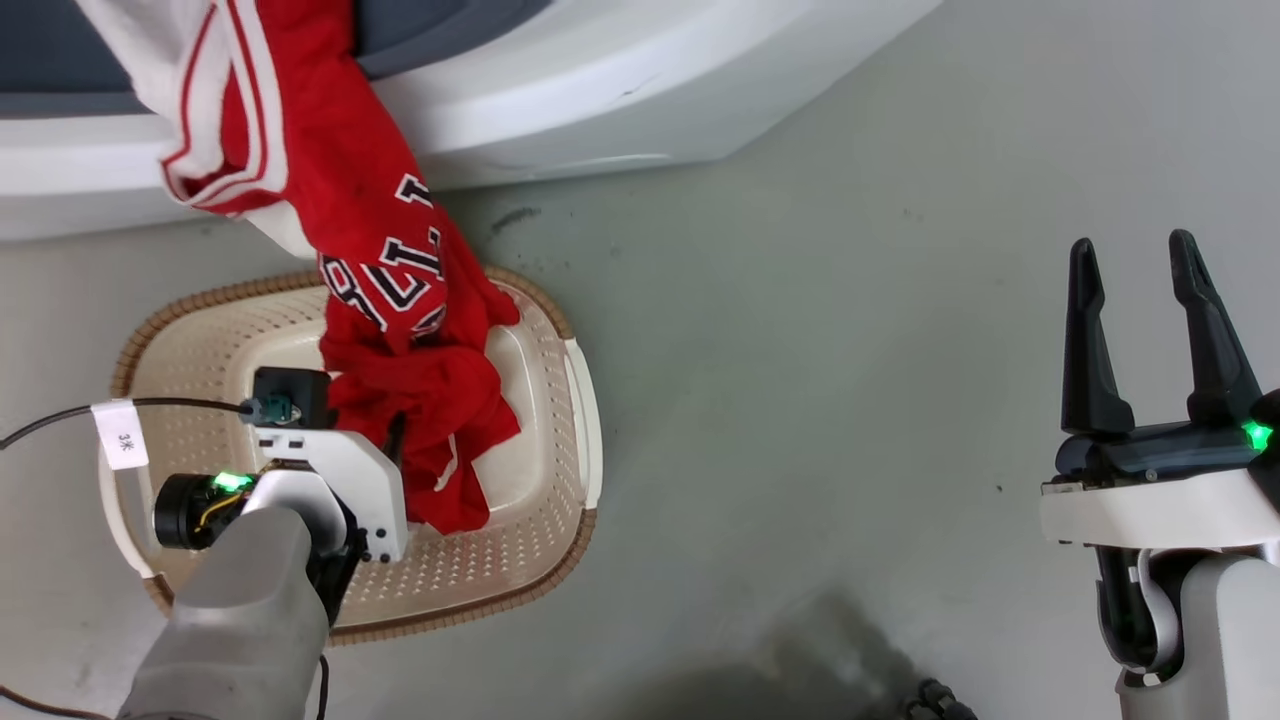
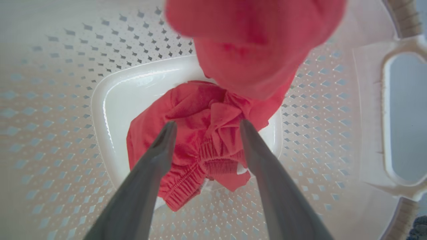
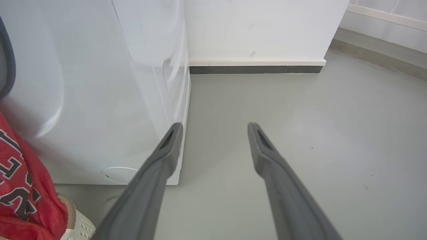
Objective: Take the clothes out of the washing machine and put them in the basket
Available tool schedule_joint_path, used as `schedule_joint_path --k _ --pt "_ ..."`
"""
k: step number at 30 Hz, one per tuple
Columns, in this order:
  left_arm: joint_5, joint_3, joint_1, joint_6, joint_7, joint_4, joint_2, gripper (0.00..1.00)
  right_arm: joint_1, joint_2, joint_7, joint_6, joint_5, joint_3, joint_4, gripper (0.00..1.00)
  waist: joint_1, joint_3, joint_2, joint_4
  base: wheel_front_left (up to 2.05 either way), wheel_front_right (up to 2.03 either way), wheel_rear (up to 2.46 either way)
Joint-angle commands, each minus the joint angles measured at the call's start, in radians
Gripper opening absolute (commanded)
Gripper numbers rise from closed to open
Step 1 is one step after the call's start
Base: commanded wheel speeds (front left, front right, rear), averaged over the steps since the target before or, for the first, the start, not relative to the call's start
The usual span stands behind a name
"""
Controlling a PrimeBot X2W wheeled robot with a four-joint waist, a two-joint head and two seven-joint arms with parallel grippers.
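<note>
Left wrist view: left pincer (image 2: 207,124) agape over clothes (image 2: 200,103) in basket (image 2: 50,100); right pincer (image 3: 215,125) elsewhere, agape, empty.

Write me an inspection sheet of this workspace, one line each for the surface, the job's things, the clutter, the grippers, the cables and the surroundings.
Surface: grey floor, with a few dark specks and a scuff near the machine.
Job's things: red garment hangs from the washing machine down into the basket, its lower end bunched on the basket bottom; the basket stands on the floor before the machine.
Clutter: nothing seen.
Grippers: left gripper open, fingers spread over the bunched cloth in the basket; right gripper open and empty, over bare floor.
Cables: black cable with a white tag runs to the left wrist, crossing above the basket.
Surroundings: white wall with a skirting strip beside the machine.
</note>
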Motion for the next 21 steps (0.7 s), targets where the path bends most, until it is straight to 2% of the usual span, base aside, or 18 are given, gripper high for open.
schedule_joint_path --k 1,6,15,21 --pt "-0.003 -0.003 0.013 -0.003 -0.004 0.004 -0.001 1.00 -0.010 0.001 -0.002 -0.001 0.001 -0.001 0.003 1.00 -0.0001 -0.026 0.0000 0.009 0.00 0.00 0.00" --pt "-0.005 -0.025 0.040 -0.007 -0.052 -0.012 -0.020 1.00 0.012 0.001 -0.002 -0.001 -0.016 -0.015 0.028 1.00 -0.0001 -0.117 0.0000 0.045 0.00 0.00 0.00" --pt "0.008 -0.042 0.079 -0.007 -0.094 -0.147 -0.001 1.00 0.046 0.001 -0.002 -0.001 -0.029 -0.024 0.051 1.00 -0.0001 -0.242 0.0000 0.091 0.00 0.00 0.00" --pt "0.056 0.026 0.142 0.072 -0.094 -0.409 0.020 1.00 0.069 0.001 -0.002 -0.001 -0.034 -0.030 0.057 1.00 -0.0001 -0.282 0.0000 0.104 0.00 0.00 0.00"
